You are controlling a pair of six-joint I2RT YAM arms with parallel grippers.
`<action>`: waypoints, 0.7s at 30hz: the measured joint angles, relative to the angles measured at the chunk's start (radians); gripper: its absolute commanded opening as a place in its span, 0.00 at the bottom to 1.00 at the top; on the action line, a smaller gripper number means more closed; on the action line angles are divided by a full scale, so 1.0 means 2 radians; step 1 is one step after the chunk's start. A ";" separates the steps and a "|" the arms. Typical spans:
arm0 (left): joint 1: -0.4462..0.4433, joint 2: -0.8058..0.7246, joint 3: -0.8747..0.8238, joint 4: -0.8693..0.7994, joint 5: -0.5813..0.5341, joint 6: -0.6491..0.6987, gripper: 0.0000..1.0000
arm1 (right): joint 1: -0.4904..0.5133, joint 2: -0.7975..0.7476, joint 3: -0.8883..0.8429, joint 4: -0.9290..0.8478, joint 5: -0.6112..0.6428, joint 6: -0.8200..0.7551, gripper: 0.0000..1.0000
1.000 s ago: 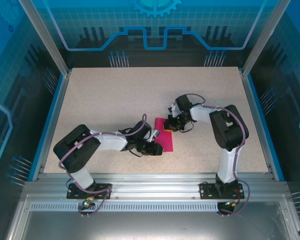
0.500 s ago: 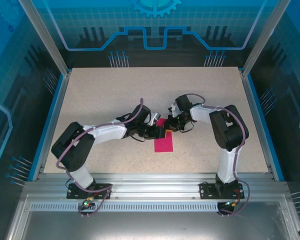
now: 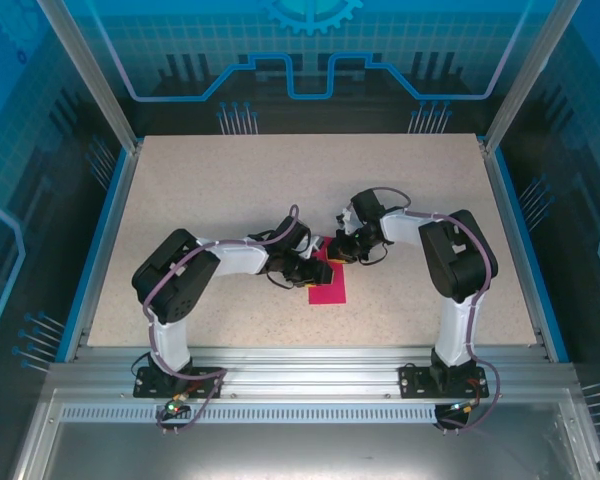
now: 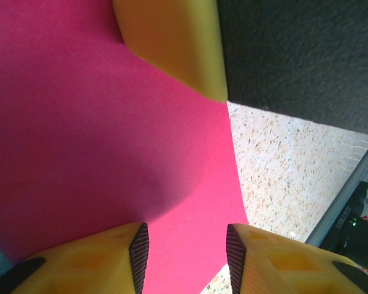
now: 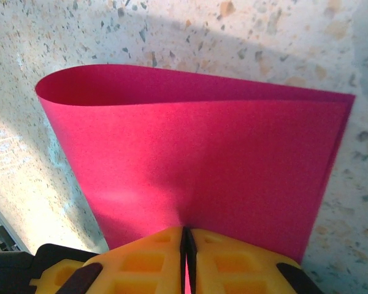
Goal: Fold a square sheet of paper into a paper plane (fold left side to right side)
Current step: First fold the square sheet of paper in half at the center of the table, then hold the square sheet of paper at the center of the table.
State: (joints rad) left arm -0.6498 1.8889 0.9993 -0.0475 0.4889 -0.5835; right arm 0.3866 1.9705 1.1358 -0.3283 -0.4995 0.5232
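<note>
- The square sheet of paper (image 3: 328, 287) lies on the table (image 3: 210, 190), about midway between its left and right edges and closer to the near edge than to the far one.
- From the top camera it appears as a narrow magenta strip, doubled over. Its long axis runs from the near edge toward the far edge, almost straight.
- The right wrist camera shows what the top one does not: the fold is not pressed flat. One long side is a rounded loop. On the opposite side the two free edges lie one over the other, with the lower one peeking out slightly.
- In that same view the right gripper (image 5: 185, 237) is closed over the sheet. Its yellow fingers (image 5: 147, 260) are pressed together on top of the paper.
- The left wrist camera shows the left gripper (image 4: 186, 254) released, with its two fingers apart over the upper layer. I cannot tell if the tips touch the paper.
- At the top of that picture, one yellow finger of the right gripper sits against the sheet, and speckled table shows beside the paper's edge.
- In the top view both grippers are over the middle part of the strip. The left gripper (image 3: 302, 272) comes from the left side and the right gripper (image 3: 341, 250) from the right, close to each other. The near end of the strip lies free on the table.
</note>
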 measured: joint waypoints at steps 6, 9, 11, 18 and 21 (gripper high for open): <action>0.000 0.000 -0.001 0.002 0.000 -0.001 0.43 | 0.001 -0.029 -0.005 -0.016 0.015 -0.014 0.18; 0.000 0.000 -0.001 0.003 0.000 -0.001 0.43 | 0.000 -0.073 -0.013 -0.029 0.023 -0.025 0.17; 0.000 0.000 -0.001 0.003 0.000 -0.001 0.43 | -0.002 -0.109 -0.023 -0.038 0.026 -0.031 0.15; 0.000 0.000 -0.002 0.004 -0.001 -0.007 0.43 | -0.008 -0.216 -0.124 -0.053 0.016 -0.039 0.10; 0.000 0.000 -0.002 0.004 -0.001 -0.008 0.43 | -0.002 -0.220 -0.181 -0.051 0.000 -0.029 0.10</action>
State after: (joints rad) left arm -0.6502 1.8896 0.9958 -0.0395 0.4873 -0.6003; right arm 0.3832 1.5299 0.7738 -0.4297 -0.4992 0.4644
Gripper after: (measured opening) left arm 0.428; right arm 0.100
